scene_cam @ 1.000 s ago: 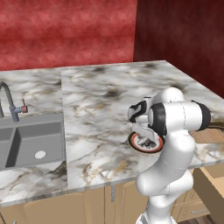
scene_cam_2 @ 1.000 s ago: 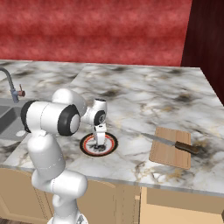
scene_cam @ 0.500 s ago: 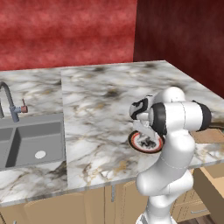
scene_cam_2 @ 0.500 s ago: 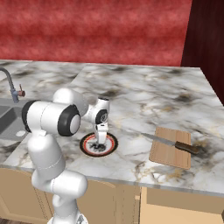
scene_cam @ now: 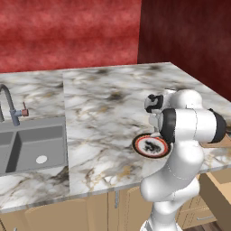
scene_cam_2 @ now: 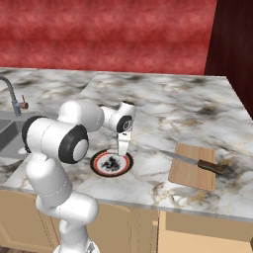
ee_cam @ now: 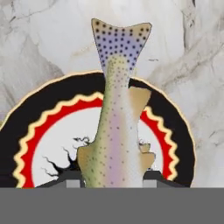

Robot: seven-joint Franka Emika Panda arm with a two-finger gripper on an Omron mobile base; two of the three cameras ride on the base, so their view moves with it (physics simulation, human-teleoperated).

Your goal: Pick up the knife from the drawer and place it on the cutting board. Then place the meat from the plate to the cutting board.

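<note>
Dark-handled knife (scene_cam_2: 197, 162) already on the light-brown wooden cutting board (scene_cam_2: 190, 175); gripper (scene_cam_2: 122, 149) clamped on the speckled fish-shaped meat (ee_cam: 117, 131) over the black-rimmed, red-ringed round plate (scene_cam_2: 97, 166), transfer to board pending.

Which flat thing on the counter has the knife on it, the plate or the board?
The cutting board: the knife lies across it. The gripper holds the meat above the plate.
</note>
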